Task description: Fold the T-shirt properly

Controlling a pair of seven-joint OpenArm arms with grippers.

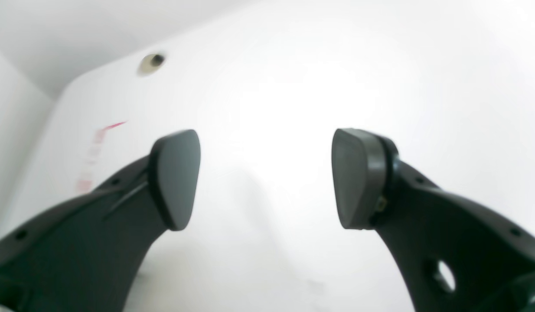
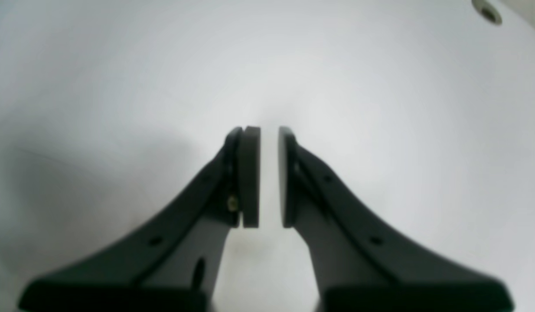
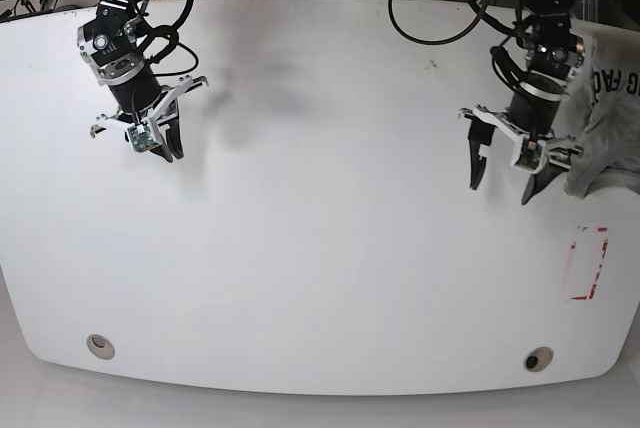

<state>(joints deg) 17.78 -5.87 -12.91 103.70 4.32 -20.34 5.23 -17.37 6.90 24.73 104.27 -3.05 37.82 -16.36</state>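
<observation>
Grey heather cloth is what you want, and the T-shirt (image 3: pixel 608 128) lies bunched at the far right edge of the surface (image 3: pixel 320 248) in your base view, partly cut off by the frame. Black block letters show on its upper part. It is crumpled, not spread flat.

Your left gripper (image 3: pixel 503 176) hangs just beside the shirt, on its inner side. One of its fingers (image 3: pixel 476 162) stands clear of the cloth; whether the other touches the shirt's edge you cannot tell from this view. In the left wrist view the left gripper (image 1: pixel 267 180) has its fingers released and spread wide, with nothing but bare white surface between the pads (image 1: pixel 176 177).

Your right gripper (image 3: pixel 170 148) is well apart from the shirt, over the opposite end of the surface. In the right wrist view the right gripper (image 2: pixel 267 177) has its fingers clenched almost together, a thin slit of white showing between the pads (image 2: pixel 250 177), and nothing held.

Near the shirt, toward the front edge, you can see a red dashed rectangle (image 3: pixel 588 263) marked on the surface. Two round holes (image 3: pixel 99 346) sit near the front corners. Black cables (image 3: pixel 440 8) trail off behind both arms.
</observation>
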